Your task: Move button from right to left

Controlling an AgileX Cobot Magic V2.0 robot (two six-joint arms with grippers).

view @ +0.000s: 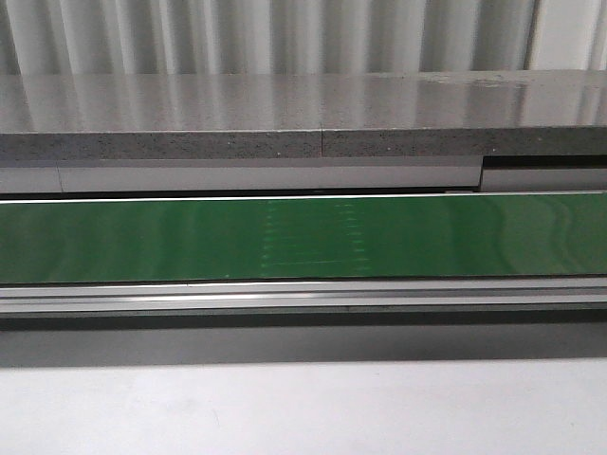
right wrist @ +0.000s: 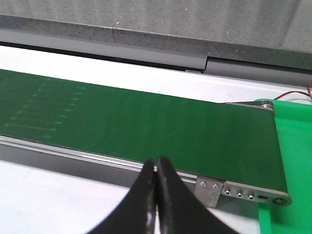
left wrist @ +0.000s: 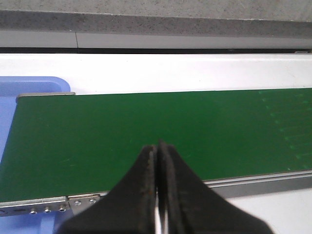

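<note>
The button is not in any view. My left gripper is shut and empty, its black fingers pressed together over the near edge of the green conveyor belt near the belt's left end. My right gripper is shut and empty, hovering over the belt's near metal rail close to the belt's right end. Neither gripper shows in the front view, where only the bare green belt runs across.
A blue tray lies beyond the belt's left end. A green tray lies beyond its right end, with red wires behind. A grey stone ledge runs behind the belt; white table lies in front.
</note>
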